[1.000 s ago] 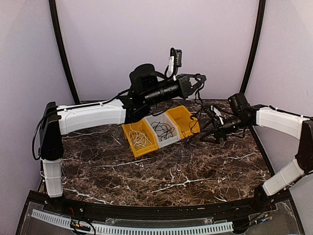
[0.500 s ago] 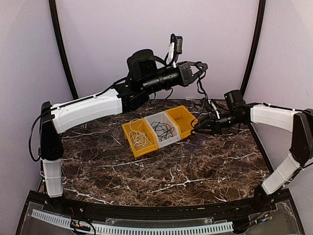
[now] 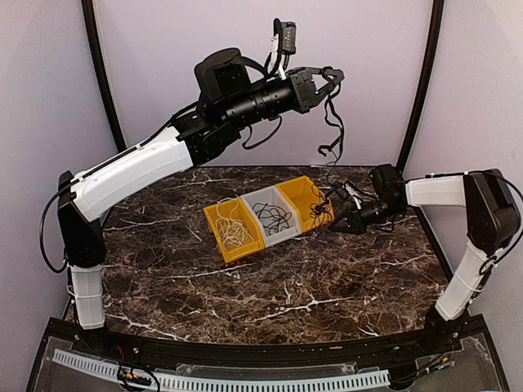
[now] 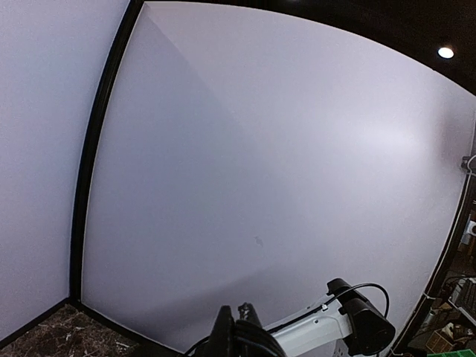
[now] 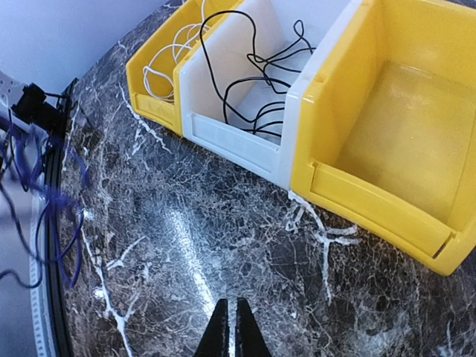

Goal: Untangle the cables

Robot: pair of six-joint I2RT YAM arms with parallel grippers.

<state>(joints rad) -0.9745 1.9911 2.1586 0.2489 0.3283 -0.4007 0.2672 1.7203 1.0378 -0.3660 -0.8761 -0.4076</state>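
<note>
My left gripper (image 3: 333,78) is raised high above the back of the table, shut on a thin black cable (image 3: 333,122). The cable hangs down in loops and ends in a small tangle (image 3: 320,209) by the right yellow bin (image 3: 315,194). Dark strands cross the closed fingertips (image 4: 239,331) in the left wrist view. My right gripper (image 3: 333,217) lies low at the table just right of that tangle. Its jaws (image 5: 232,327) are shut, and no cable shows between them in the wrist view. A white cable (image 5: 160,56) lies in the left yellow bin and another black cable (image 5: 260,82) in the white bin.
Three bins stand in a slanted row mid-table: yellow (image 3: 219,219), white (image 3: 282,237) and yellow, the last with nothing in it (image 5: 401,126). The marble table (image 3: 286,286) extends in front of them. Walls close in at the back and sides.
My left arm has lifted up and back, pulling the black cable higher. My right gripper has closed and shifted left, closer to the right yellow bin.
</note>
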